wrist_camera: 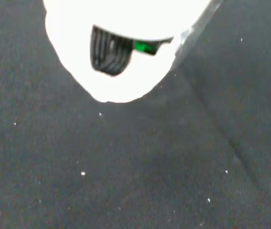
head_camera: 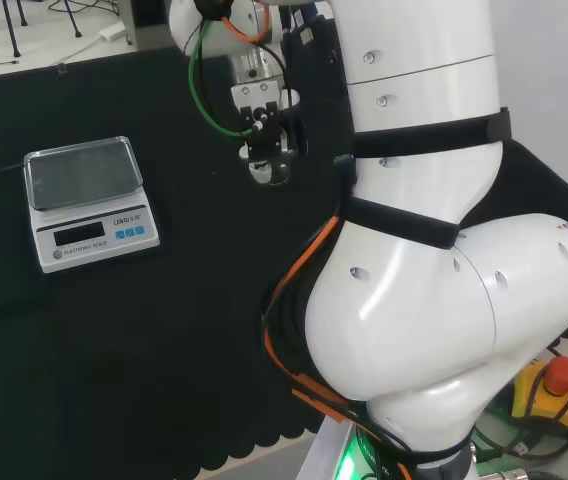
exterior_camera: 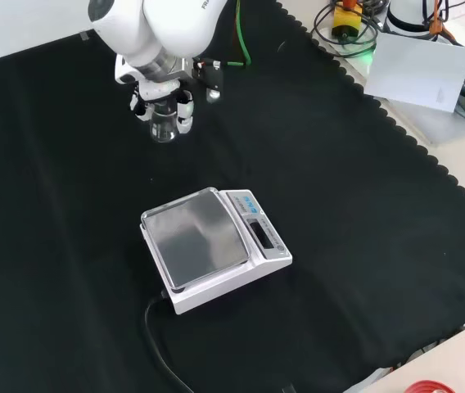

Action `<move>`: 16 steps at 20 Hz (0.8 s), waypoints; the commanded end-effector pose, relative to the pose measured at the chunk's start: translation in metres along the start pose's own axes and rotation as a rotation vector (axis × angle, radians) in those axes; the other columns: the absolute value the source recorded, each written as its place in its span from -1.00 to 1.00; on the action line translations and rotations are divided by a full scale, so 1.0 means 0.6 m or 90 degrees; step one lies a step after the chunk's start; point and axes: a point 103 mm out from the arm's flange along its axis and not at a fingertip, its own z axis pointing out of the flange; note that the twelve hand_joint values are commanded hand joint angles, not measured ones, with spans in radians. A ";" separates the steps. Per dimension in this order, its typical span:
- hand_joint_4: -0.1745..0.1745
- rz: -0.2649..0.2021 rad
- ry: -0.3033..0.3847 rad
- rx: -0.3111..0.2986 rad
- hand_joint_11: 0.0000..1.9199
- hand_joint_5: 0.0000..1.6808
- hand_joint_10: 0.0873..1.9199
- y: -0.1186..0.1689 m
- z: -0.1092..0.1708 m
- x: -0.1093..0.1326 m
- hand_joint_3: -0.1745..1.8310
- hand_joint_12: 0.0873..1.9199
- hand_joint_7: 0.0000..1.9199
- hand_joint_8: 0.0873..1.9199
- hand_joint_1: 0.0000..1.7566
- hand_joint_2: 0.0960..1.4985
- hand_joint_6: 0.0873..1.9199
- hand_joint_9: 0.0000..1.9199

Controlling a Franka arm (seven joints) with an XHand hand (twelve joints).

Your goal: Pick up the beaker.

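Observation:
The beaker (exterior_camera: 164, 128) is small and of clear glass. In the front view it stands upright between the fingers of the hand (exterior_camera: 184, 108), which reach down on both sides of it from the top. In the head view the hand (head_camera: 269, 125) hangs left of the arm's white links, and the beaker (head_camera: 264, 172) shows as a pale rim below the fingers. The fingers are curled round the beaker. I cannot tell whether its base touches the black cloth. A blurred white part of the hand (wrist_camera: 121, 57) shows in the wrist view above bare cloth.
A white digital scale (exterior_camera: 212, 246) with a steel pan sits on the cloth nearer the front camera, its black cable (exterior_camera: 155, 327) trailing toward the lower edge. In the head view the scale (head_camera: 89, 200) is left of the hand. The cloth's scalloped edge (exterior_camera: 429, 164) runs along the front view's right.

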 end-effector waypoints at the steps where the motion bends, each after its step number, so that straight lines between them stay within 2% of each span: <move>1: -1.00 -0.018 0.005 -0.009 0.37 0.23 -0.14 -0.011 -0.036 -0.002 -0.78 -0.28 -0.03 0.16 0.59 0.33 -0.10 0.12; 10: -1.00 -0.062 -0.002 -0.049 0.37 0.24 -0.15 -0.040 -0.133 0.035 -0.80 -0.29 -0.02 0.17 0.59 0.33 -0.11 0.12; 16: -1.00 -0.098 -0.017 -0.077 0.37 0.25 -0.16 -0.078 -0.206 0.097 -0.80 -0.29 -0.02 0.18 0.59 0.33 -0.12 0.13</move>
